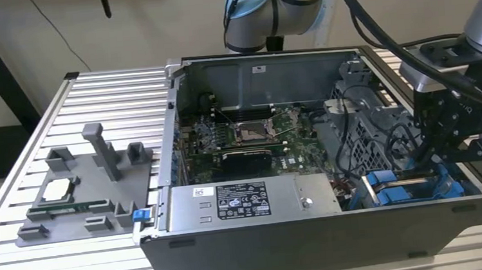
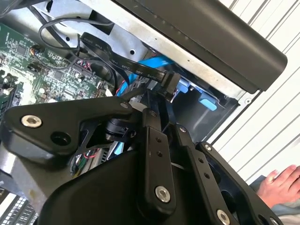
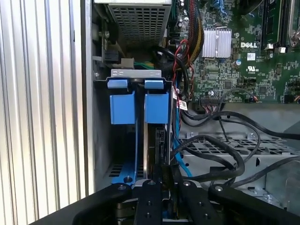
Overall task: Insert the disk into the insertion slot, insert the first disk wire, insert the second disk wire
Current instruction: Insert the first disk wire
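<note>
Since the disk (image 3: pixel 156 107) already sits in the insertion slot (image 3: pixel 136 73) (case (image 1: pixel 335 237) corner by the desk (image 3: pixel 42 117) edge), a wire step is current: the hand (image 2: pixel 161 101) is clenched on a black wire connector (image 2: pixel 169 83), which must meet its port squarely.

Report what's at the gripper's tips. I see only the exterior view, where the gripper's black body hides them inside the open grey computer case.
Observer: In the second wrist view the gripper is shut on a black plug ending a flat black cable.
Operator: Say where it's aimed.
Observer: In the first wrist view it lines up with the bright blue plastic carrier nearer the green circuit board.
Operator: Check for people.
Observer: A person's hand shows beside the case, second wrist view.
</note>
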Robot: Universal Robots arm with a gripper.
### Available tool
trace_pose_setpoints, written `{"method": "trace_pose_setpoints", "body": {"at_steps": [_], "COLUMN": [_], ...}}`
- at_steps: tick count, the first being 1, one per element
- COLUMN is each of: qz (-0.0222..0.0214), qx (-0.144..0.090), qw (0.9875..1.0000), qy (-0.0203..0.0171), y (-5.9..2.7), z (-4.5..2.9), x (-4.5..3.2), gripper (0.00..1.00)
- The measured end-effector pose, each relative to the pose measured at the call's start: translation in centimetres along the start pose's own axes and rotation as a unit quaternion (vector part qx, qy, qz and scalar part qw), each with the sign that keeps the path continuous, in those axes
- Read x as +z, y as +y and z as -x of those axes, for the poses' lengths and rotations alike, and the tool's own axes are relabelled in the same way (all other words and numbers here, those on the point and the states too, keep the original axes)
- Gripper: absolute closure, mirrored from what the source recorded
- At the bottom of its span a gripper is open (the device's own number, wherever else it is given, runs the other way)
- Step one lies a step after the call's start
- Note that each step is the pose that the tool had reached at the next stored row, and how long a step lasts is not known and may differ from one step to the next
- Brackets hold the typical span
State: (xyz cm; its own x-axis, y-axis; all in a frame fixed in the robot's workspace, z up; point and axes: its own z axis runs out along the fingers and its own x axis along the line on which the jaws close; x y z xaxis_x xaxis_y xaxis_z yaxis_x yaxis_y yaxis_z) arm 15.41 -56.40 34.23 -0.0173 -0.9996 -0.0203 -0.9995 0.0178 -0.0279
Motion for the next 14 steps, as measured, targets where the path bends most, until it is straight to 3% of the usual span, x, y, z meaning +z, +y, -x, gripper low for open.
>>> {"method": "trace_pose_setpoints", "body": {"at_steps": [8,14], "qz": [0.0000,-0.0001], "qx": [0.001,0.002], "qw": [1.0000,1.0000], "qy": [0.0001,0.0001], "y": [0.02,0.03], "z": [-0.05,-0.06], "x": [0.06,0.51], "gripper": [1.00,1.00]}}
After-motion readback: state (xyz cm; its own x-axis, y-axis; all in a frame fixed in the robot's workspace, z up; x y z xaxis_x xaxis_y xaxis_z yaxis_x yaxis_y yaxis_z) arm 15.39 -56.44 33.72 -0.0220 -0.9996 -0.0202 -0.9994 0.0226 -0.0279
